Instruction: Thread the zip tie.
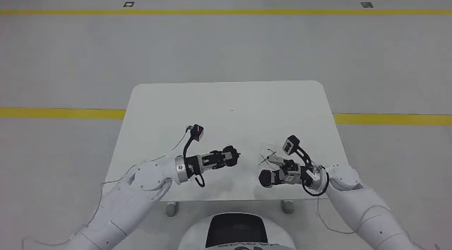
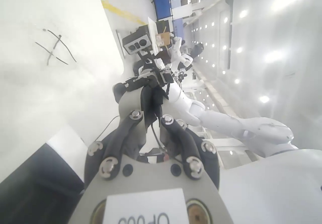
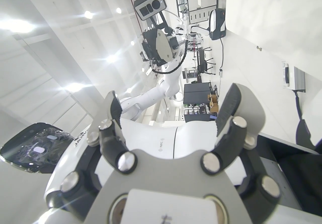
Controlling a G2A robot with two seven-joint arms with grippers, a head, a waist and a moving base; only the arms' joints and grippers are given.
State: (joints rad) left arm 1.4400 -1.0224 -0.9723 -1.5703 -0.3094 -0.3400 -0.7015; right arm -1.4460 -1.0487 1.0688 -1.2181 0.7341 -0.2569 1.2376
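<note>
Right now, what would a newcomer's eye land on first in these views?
A few thin dark zip ties lie crossed and loose on the white table, between the two grippers. The right gripper has its fingers spread wide around nothing. The left gripper has its fingers closed together, with no tie seen between them.

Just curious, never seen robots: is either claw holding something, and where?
Nothing is held: right gripper open, left gripper shut and empty, zip ties lying loose on the table.
</note>
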